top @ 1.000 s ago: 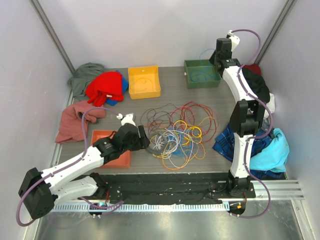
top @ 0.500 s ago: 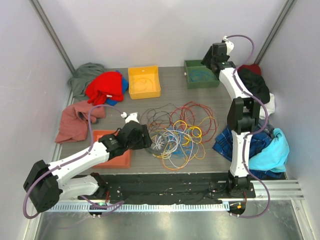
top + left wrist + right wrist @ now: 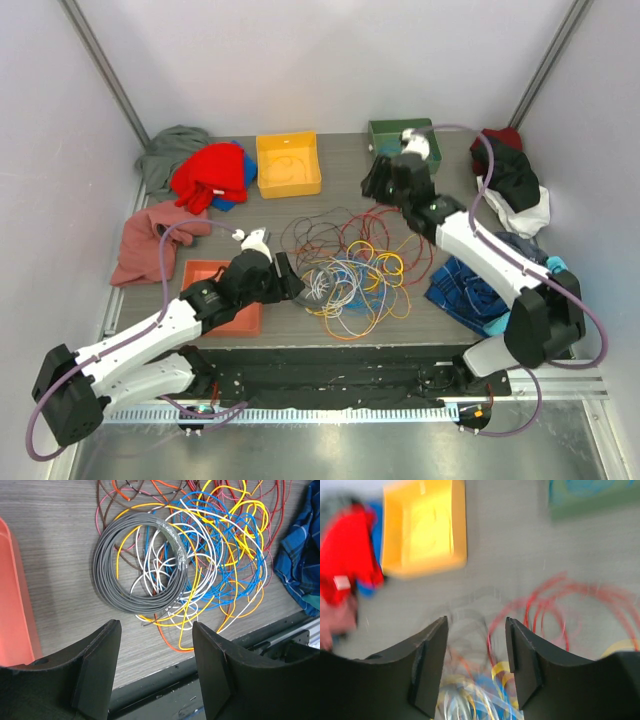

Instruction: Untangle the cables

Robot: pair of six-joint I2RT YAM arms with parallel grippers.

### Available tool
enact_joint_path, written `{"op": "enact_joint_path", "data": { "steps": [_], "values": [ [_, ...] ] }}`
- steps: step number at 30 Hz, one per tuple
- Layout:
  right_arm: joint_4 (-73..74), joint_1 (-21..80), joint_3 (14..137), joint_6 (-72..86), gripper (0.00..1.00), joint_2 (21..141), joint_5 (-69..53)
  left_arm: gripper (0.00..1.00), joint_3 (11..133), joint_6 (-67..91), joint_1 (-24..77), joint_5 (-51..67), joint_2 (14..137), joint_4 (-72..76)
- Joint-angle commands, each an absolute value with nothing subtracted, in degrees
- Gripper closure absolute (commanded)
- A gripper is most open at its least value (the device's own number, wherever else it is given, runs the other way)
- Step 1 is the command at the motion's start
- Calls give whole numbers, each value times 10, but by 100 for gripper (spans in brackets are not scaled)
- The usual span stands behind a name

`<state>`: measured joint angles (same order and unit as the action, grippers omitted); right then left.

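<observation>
My left pincer (image 3: 156,627) and right pincer (image 3: 476,622) hung wide, empty, above the cables (image 3: 355,260) heaped just beside the orange tray (image 3: 245,318). Pinching several strands together could pull the knot tighter.

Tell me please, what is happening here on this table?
Two robot arms are working on a tangled heap of coloured cables in the middle of the table. The left gripper is open and empty, poised by a grey coil at the heap's near left edge. The right gripper is open too, holding nothing, above the heap's far side. No cable is lifted at the moment.
</observation>
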<state>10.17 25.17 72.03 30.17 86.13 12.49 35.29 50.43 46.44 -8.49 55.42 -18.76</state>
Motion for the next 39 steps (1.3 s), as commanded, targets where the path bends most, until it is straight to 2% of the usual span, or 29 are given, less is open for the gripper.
{"op": "enact_joint_path", "data": {
  "steps": [1,5,12,16,28,39],
  "values": [
    [86,309,601,305,46,797,146,37,328,519,466,-75,517,-163],
    [91,342,486,319,48,714,186,37,306,529,467,-83,487,-160],
    [119,355,377,355,51,610,185,37,305,528,467,-89,488,-156],
    [109,361,326,366,53,597,183,37,314,526,467,-81,518,-145],
    [67,363,315,372,59,646,173,37,335,517,467,-85,538,-150],
    [56,385,308,387,59,585,139,38,339,518,467,-83,550,-153]
  ]
}}
